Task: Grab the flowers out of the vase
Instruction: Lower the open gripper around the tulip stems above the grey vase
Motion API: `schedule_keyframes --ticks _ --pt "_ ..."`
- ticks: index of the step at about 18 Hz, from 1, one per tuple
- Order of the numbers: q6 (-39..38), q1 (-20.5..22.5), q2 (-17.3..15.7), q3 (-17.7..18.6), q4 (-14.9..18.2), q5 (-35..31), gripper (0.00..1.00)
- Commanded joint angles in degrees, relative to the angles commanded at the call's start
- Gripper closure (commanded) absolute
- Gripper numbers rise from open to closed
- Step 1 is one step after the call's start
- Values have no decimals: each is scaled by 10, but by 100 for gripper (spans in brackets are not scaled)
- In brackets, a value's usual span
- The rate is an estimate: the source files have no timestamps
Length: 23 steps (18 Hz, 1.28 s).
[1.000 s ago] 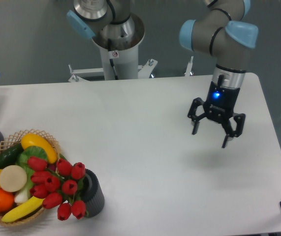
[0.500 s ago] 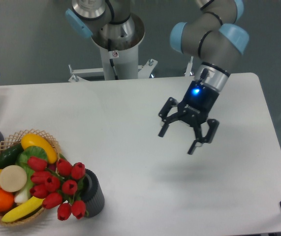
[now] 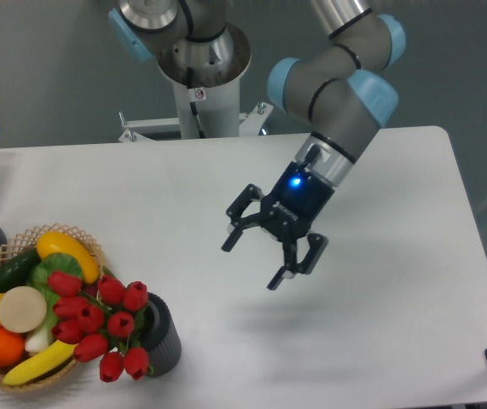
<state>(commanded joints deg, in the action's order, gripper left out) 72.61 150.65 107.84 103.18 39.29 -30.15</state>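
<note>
Our black two-finger claw hangs spread; the red tulip bunch in the ribbed dark grey vase lies down-left.

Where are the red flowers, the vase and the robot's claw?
flowers (image 3: 98, 322), fixed camera, a red bud mid-bunch.
vase (image 3: 166, 341), fixed camera, its ribbed side.
gripper (image 3: 252, 261), fixed camera, midway between its open jaws.

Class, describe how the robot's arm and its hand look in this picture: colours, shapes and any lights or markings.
The arm is made of rounded grey tubular segments with light blue caps at the joints. A silver and black wrist section leads down to a black two-finger hand; a small blue light glows on its body. Each finger is built of angular black links. No loose cables or legible markings show on the arm.
</note>
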Motion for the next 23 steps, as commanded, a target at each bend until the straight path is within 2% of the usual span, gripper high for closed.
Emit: schedule_keyframes --ticks 6,11,14,23 --pt "-19 -27 9 -12 0 2 0" --pt "-37 -69 36 -35 0 10 0" --pt "-62 -71 47 -35 -1 47 0" --pt "-63 -105 94 -82 -3 47 0"
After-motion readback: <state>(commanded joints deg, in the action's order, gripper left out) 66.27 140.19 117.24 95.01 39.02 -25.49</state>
